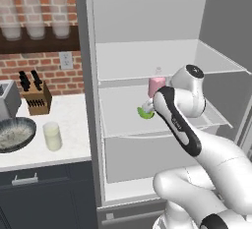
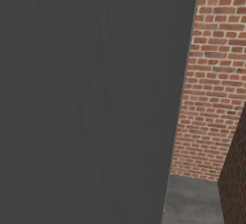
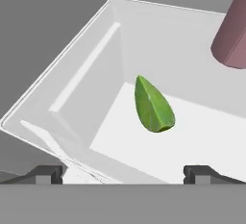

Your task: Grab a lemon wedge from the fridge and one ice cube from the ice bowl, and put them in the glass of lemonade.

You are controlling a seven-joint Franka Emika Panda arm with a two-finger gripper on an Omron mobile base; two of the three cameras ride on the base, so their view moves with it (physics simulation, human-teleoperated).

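Two dark fingertips (image 3: 48, 172) rise at the bottom of the hand view, set wide apart with nothing between them: the hand (image 3: 123, 172) is open and holds nothing. Just beyond it lies the wedge (image 3: 153, 105), a bright green crescent flat on a white shelf (image 3: 206, 131), its pointed end away from the camera. It sits between the lines of the two tips but past them, not touching either. A pink bottle (image 3: 233, 31) stands on the same shelf, near the wedge, at the upper right of that view.

From the left base view the white arm (image 1: 179, 125) reaches up from the lower right into the open fridge (image 1: 88, 125), at the middle shelf. The arm covers part of the wedge (image 1: 146, 113), which shows as a small green patch at the shelf's middle, with the bottle (image 1: 156, 84) just behind it.

Left of the fridge, the white desk (image 1: 74, 125) carries the glass (image 1: 52, 135), short and clear with pale liquid, upright near the front edge. The bowl (image 1: 17, 134), wide, dark and filled with speckled ice, sits just beside the glass on its left. A knife block (image 1: 37, 98) stands farther back against the brick wall (image 1: 49, 68), and three frosted glasses (image 1: 34, 16) line a dark wall shelf above.

In the right base view a flat dark grey panel (image 2: 86, 103) stands close to the camera, with brick wall to its right.
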